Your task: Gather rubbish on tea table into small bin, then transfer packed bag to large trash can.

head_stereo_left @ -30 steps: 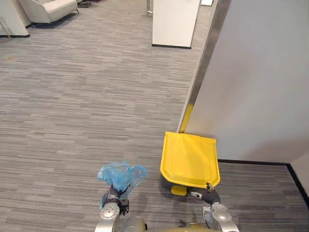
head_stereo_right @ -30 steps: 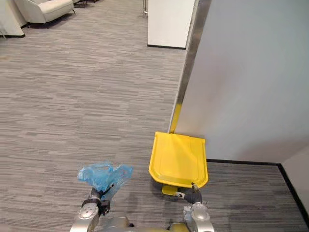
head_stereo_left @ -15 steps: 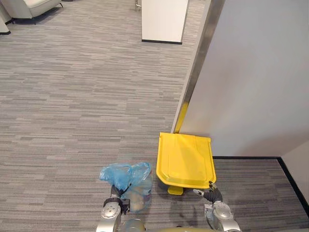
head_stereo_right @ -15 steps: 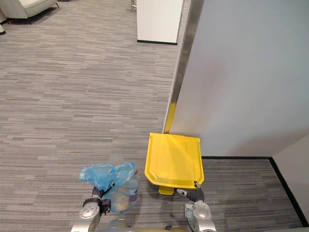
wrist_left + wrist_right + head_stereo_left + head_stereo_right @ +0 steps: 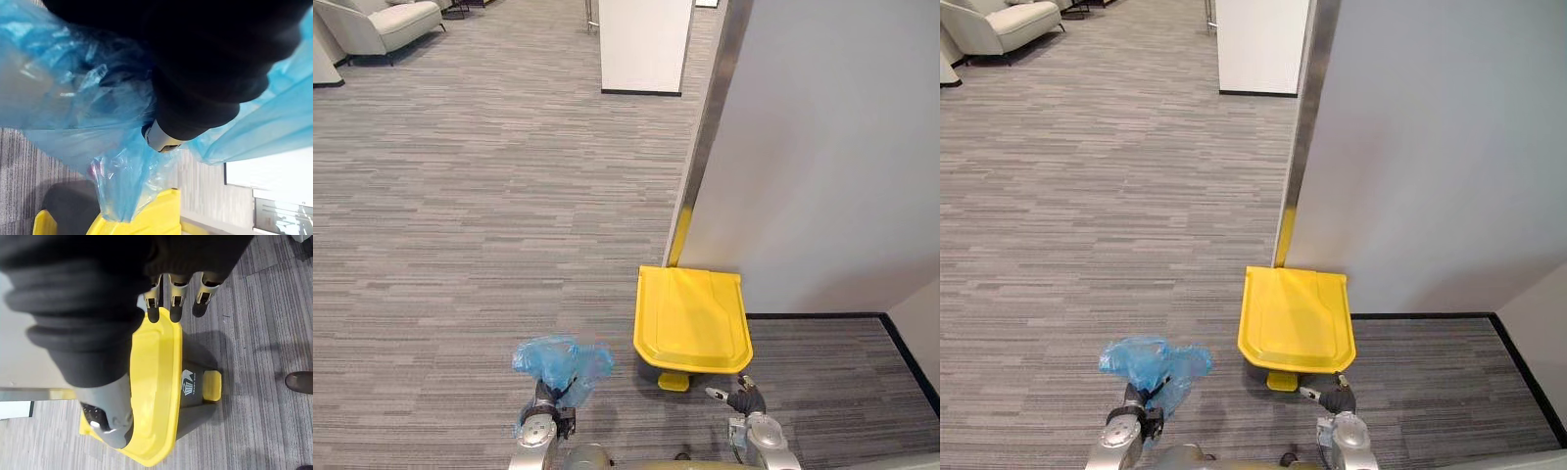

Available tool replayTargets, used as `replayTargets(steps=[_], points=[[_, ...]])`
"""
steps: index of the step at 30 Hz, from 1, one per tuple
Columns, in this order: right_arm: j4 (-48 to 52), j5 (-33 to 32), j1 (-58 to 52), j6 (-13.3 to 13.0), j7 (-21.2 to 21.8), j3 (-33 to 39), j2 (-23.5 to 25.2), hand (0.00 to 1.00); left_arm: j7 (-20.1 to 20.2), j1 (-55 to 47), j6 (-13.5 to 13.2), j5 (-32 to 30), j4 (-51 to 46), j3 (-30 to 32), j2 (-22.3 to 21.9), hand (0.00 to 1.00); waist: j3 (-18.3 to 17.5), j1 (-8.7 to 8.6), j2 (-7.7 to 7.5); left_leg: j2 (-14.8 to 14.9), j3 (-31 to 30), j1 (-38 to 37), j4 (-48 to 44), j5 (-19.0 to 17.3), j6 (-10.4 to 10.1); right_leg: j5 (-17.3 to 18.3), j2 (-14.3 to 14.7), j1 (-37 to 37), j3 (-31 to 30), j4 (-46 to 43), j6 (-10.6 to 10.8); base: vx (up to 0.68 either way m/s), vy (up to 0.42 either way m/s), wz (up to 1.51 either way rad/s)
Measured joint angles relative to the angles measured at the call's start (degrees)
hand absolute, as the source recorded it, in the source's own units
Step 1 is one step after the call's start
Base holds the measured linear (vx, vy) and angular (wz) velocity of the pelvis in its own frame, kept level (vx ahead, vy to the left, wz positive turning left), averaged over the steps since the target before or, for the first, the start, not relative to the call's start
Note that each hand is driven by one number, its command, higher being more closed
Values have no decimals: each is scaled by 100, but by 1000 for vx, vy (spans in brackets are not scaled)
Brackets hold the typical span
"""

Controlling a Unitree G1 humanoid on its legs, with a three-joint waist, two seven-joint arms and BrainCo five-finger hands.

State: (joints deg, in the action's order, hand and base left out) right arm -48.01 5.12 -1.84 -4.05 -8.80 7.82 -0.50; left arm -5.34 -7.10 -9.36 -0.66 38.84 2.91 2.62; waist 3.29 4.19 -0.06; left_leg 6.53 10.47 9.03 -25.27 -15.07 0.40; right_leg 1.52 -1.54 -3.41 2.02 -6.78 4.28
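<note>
Grey carpet [image 5: 460, 245] meets the wall by the shut yellow bin [image 5: 693, 318]; left hand [image 5: 546, 399] grips the soft, likely light blue bag [image 5: 558, 360] at its bunched neck, right hand [image 5: 744, 397] relaxed.

Bag [image 5: 560, 364] in my left hand [image 5: 544, 403] is see-through light blue. Trash can [image 5: 195, 413] has a bright yellow lid [image 5: 692, 319] and pedal [image 5: 673, 381] (dark grey body underneath). Carpet [image 5: 460, 245] is grey with fine streaks, wall [image 5: 822, 147] plain pale grey, skirting [image 5: 813, 315] black.
</note>
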Motion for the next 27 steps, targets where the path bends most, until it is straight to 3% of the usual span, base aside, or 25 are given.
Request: replayTargets(steps=[5, 8, 10, 13, 15, 16, 18, 21, 25, 27], points=[[18, 13, 146, -1, -1, -205, 0, 0, 13, -49, 0, 0, -4, -13, 54, 100, -53, 4, 23, 155, 113, 212, -422, -313, 17, 80, 101, -201, -154, -251, 42, 41, 55, -19], [52, 16, 130, 0, -1, -164, -15, 0, 32, -30, 1, -1, -10, -140, 53, 100, -9, -17, 33, 113, 78, 164, -691, -560, 65, 539, 4, -511, -91, -1347, 42, 50, 46, 6], [63, 2, 103, 1, -2, -95, -6, 0, 31, 52, 9, -2, -10, -196, 72, 100, 204, -41, 22, -4, -2, -177, -669, -697, 267, 871, -88, -903, 77, -2586, -22, 52, 10, 27], [75, -45, 37, 1, -21, 72, -16, 0, 20, 312, 6, -2, -12, -248, 216, 100, 264, -35, -137, -101, -163, -386, -849, -913, 364, 976, -119, -1475, 334, -2492, -11, 115, -94, 39], [129, -121, 34, 4, -121, 88, -147, 0, 5, 461, 4, -1, -22, -248, 325, 100, 324, -82, -165, -143, -288, -374, -1212, -1191, 231, 410, -92, -1617, 530, -1857, -140, 151, -120, 42], [130, -129, 43, 9, -123, 95, -225, 0, -6, 476, 3, -1, -23, -257, 305, 100, 341, -90, -84, -88, -337, -403, -1295, -1250, 166, 329, -42, -1591, 575, -1878, -166, 223, -97, 20], [210, -185, 157, 10, -127, 314, -286, 0, -6, 566, -3, -2, -121, -281, 372, 100, 442, -32, -60, -71, -446, -502, -1389, -1364, 6, 184, -27, -1628, 492, -2171, -260, 255, -91, 11], [215, -253, 294, 14, -121, 601, -290, 0, -8, 654, 2, -7, -225, -268, 428, 100, 594, -25, 21, 69, -676, -560, -1561, -1483, -187, 344, 171, -1691, 402, -2665, -508, 225, -140, 3], [226, -319, 121, 22, -116, 1060, -188, 0, -1, 830, -6, -26, -356, -286, 433, 100, 583, -50, -27, 130, -1137, -701, -1455, -1544, -285, 721, 273, -1649, 434, -2901, -549, 146, -112, 24], [210, -341, 34, 40, -109, 1038, -141, 0, 0, 771, -3, -28, -351, -282, 402, 100, 553, -50, 35, 229, -1203, -725, -1324, -1585, -325, 753, 399, -1590, 431, -2751, -558, 64, -87, 1]])
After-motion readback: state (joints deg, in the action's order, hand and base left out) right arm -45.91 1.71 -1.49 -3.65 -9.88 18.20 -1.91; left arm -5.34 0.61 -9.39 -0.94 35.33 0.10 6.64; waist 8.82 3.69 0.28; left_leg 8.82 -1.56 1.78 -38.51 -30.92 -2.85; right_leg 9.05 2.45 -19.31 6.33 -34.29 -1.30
